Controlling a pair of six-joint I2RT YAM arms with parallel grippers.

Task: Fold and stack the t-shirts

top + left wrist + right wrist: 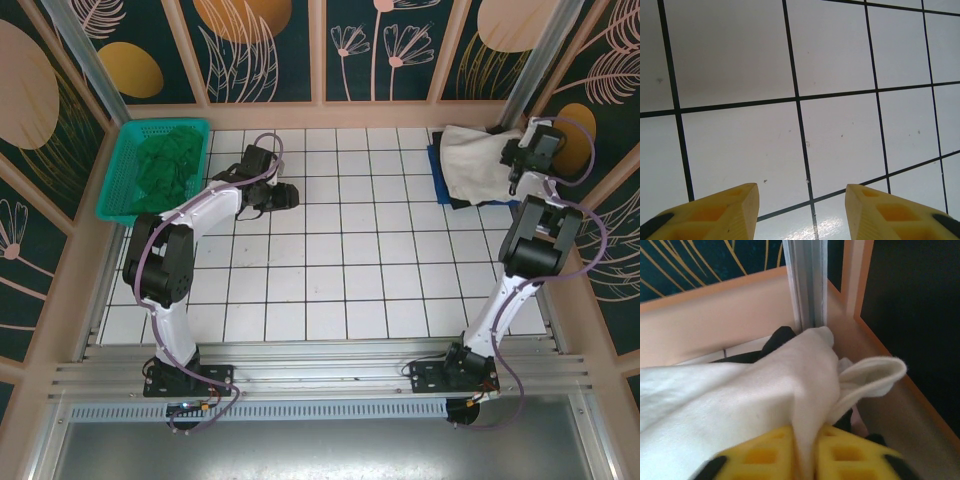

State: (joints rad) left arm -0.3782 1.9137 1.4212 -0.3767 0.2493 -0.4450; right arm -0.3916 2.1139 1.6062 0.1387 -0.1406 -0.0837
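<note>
a cream shirt (472, 160) is heaped in the back corner farthest from the basket (118, 185), over a black shirt (468, 203). a fold of it is pinched between the nearly closed fingers of the right gripper (807, 435). a dark green shirt (165, 165) is bunched inside the basket. near the basket, the left gripper (802, 192) is held half open over bare tiles (840, 130), nothing gripped.

You're looking at a lab test cell: white-tiled counter (340, 260), aluminium frame rail (320, 372), leaf-printed wall panels (262, 55).
</note>
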